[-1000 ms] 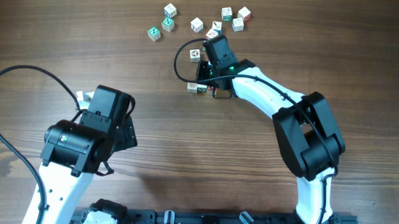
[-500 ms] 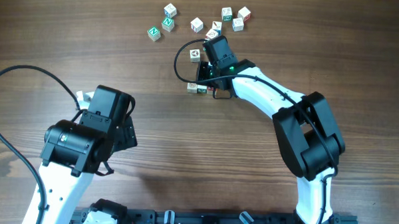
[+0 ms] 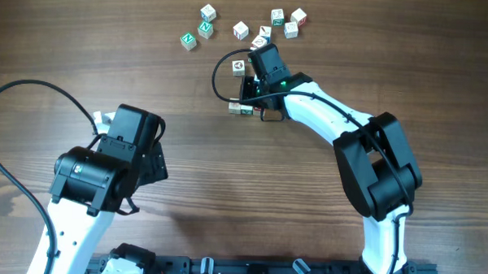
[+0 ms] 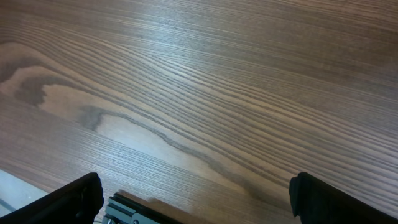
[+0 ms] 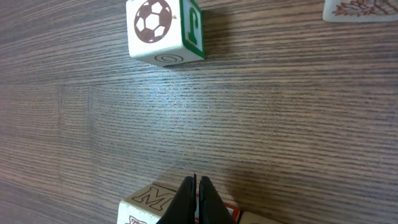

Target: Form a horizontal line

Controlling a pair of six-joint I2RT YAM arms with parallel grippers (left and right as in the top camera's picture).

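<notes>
The horizontal line (image 3: pixel 241 108) is a short row of tiny white alphabet cubes at the table's upper middle, partly hidden under my right arm. In the right wrist view its cubes lie at the bottom edge: one with a brown "M" (image 5: pixel 148 200), then a red-marked one (image 5: pixel 229 214). My right gripper (image 5: pixel 196 182) is shut and empty, its tips just above the seam between those two; overhead it shows right over the row (image 3: pixel 250 99). My left gripper (image 4: pixel 196 202) is open and empty above bare wood, far left of the row.
A soccer-ball cube (image 5: pixel 164 31) (image 3: pixel 239 67) stands alone beyond the row. Several loose cubes lie further back, among them green "N" cubes (image 3: pixel 205 27) and a white one (image 3: pixel 240 29). A black cable (image 3: pixel 1 104) loops at the left edge.
</notes>
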